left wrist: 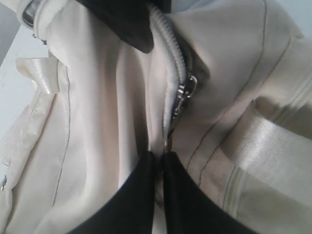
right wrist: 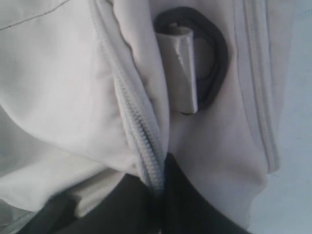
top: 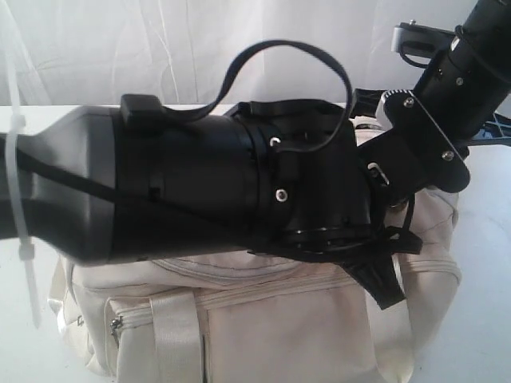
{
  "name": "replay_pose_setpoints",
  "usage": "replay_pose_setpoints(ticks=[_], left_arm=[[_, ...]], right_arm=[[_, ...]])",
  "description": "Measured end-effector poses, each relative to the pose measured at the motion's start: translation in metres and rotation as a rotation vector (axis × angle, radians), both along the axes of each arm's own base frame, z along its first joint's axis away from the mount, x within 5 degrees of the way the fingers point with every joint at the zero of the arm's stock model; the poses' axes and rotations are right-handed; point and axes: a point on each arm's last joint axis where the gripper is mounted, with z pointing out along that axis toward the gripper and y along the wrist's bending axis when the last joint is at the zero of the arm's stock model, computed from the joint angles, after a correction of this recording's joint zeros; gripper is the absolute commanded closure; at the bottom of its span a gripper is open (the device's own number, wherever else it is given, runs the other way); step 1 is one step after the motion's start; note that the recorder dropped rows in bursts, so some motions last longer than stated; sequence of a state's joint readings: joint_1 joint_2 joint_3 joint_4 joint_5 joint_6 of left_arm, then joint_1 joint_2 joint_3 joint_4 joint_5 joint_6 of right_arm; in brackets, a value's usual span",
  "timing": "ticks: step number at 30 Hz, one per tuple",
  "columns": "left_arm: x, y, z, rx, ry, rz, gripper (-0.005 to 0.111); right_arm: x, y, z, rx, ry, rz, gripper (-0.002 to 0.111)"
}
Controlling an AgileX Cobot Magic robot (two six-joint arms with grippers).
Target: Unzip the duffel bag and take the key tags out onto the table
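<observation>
The cream duffel bag [top: 263, 335] lies on the white table [top: 489, 319], under both arms. In the left wrist view my left gripper [left wrist: 160, 155] is shut, with the thin metal zipper pull [left wrist: 178, 104] running down from the slider [left wrist: 189, 87] into the pinch. The zipper [left wrist: 168, 44] beyond the slider is closed. My right gripper [right wrist: 158, 181] is shut on the bag's zipper edge [right wrist: 139, 131], close to a black strap ring [right wrist: 217, 63]. Its black finger [left wrist: 127, 24] also shows on the far side of the slider. The key tags are hidden.
My bulky black left arm [top: 192, 187] crosses over the bag and hides its top in the exterior view. The right arm [top: 447, 96] comes in from the upper right. A webbing strap [left wrist: 273, 146] and a small zipped side pocket [top: 120, 323] show on the bag.
</observation>
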State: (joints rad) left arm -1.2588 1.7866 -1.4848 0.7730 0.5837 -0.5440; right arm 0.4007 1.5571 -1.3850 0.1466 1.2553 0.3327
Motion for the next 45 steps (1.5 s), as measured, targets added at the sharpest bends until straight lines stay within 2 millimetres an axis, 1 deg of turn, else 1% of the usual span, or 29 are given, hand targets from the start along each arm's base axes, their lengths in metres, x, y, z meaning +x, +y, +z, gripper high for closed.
replay_pose_setpoints(ticks=[6, 9, 12, 15, 18, 22, 28, 35, 38, 41, 43, 45], left_arm=[[-0.001, 0.001, -0.002, 0.051, -0.005, -0.036, 0.105], [-0.001, 0.002, -0.001, 0.064, -0.008, -0.041, 0.097], [-0.001, 0.004, -0.001, 0.087, -0.007, -0.027, 0.083], [-0.001, 0.017, -0.007, 0.194, 0.041, 0.060, 0.070], [-0.001, 0.021, -0.007, 0.222, 0.050, 0.081, 0.065], [-0.003, 0.020, -0.007, 0.210, 0.072, 0.075, 0.064], [-0.014, 0.003, -0.008, 0.051, 0.179, -0.054, 0.064], [-0.016, -0.010, -0.002, -0.084, 0.165, -0.133, 0.064], [-0.015, -0.016, -0.008, -0.098, 0.163, -0.149, 0.064], [-0.014, -0.021, -0.020, -0.082, 0.173, -0.151, 0.063], [-0.013, -0.023, -0.025, -0.086, 0.180, -0.132, 0.059], [-0.011, -0.024, -0.027, -0.096, 0.173, -0.103, 0.051]], right_arm=[[-0.001, 0.002, 0.000, 0.002, 0.001, 0.007, 0.108], [-0.001, 0.002, 0.000, 0.004, 0.002, 0.007, 0.108], [-0.001, 0.002, 0.000, 0.006, 0.002, 0.007, 0.108], [0.002, -0.004, 0.000, -0.052, -0.028, 0.006, 0.108], [0.003, -0.005, 0.000, -0.057, -0.033, 0.005, 0.108], [0.003, -0.005, 0.000, -0.058, -0.032, 0.005, 0.108], [0.003, -0.005, -0.001, -0.063, -0.035, 0.006, 0.108], [0.003, -0.005, -0.001, -0.065, -0.035, 0.006, 0.108], [0.003, -0.005, -0.001, -0.065, -0.035, 0.006, 0.108], [0.003, -0.005, -0.001, -0.065, -0.035, 0.006, 0.108], [0.003, -0.005, -0.001, -0.065, -0.035, 0.006, 0.108], [0.003, -0.005, -0.001, -0.065, -0.035, 0.006, 0.108]])
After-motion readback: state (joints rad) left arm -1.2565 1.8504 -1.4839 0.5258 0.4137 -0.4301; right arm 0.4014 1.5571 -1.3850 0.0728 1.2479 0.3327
